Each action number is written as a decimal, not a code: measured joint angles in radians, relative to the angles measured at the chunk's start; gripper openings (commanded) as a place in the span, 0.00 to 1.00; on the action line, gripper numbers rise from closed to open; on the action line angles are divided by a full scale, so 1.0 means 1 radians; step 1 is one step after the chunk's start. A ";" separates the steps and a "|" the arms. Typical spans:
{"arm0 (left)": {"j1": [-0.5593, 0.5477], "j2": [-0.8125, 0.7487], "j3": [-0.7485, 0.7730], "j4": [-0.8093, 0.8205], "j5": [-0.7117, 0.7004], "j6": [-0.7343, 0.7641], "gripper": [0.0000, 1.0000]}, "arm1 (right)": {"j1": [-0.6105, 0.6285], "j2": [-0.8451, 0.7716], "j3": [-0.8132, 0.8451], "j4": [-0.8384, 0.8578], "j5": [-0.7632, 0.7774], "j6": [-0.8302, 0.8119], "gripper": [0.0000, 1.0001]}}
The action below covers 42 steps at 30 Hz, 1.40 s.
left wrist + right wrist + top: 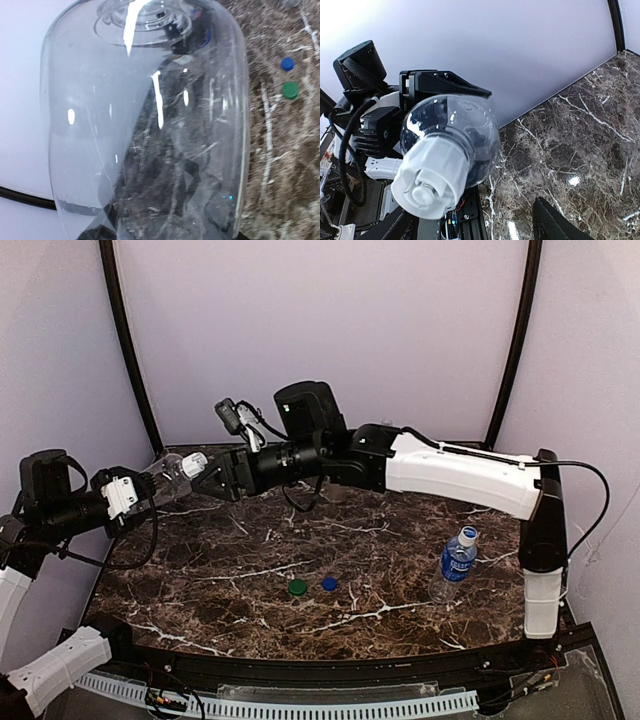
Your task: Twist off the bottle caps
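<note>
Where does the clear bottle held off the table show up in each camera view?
Top external: clear bottle upper left, in mid-air.
Left wrist: clear bottle fills most of the frame.
Right wrist: clear bottle centre-left, white cap toward the camera.
Shared landmark: dark marble table.

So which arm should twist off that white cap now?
The right arm. Its open gripper sits right at the white cap, while the left gripper is busy holding the clear bottle up in the air.
</note>
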<state>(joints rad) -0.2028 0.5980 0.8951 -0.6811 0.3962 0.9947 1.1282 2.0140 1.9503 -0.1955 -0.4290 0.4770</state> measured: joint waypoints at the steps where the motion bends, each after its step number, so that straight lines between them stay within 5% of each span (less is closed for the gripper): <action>1: -0.006 -0.023 -0.018 0.046 -0.045 0.048 0.48 | -0.002 0.000 -0.003 0.008 -0.006 0.011 0.79; 11: -0.033 -0.103 -0.238 0.571 -0.372 0.499 0.49 | -0.018 0.000 -0.013 0.169 -0.106 0.119 0.73; 25: -0.071 -0.154 -0.323 0.804 -0.386 0.763 0.48 | -0.047 0.102 0.042 0.248 -0.118 0.217 0.71; 27: -0.072 -0.155 -0.324 0.808 -0.378 0.768 0.48 | -0.052 0.108 0.043 0.248 -0.117 0.219 0.65; 38: -0.079 -0.166 -0.340 0.823 -0.351 0.789 0.47 | -0.062 0.137 0.090 0.275 -0.187 0.235 0.00; 42: -0.084 -0.166 -0.343 0.829 -0.352 0.789 0.46 | -0.063 0.137 0.090 0.275 -0.206 0.231 0.00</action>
<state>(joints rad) -0.2863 0.4316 0.5522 0.1478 0.0444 1.7832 1.0649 2.1509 2.0403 0.0792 -0.6346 0.7082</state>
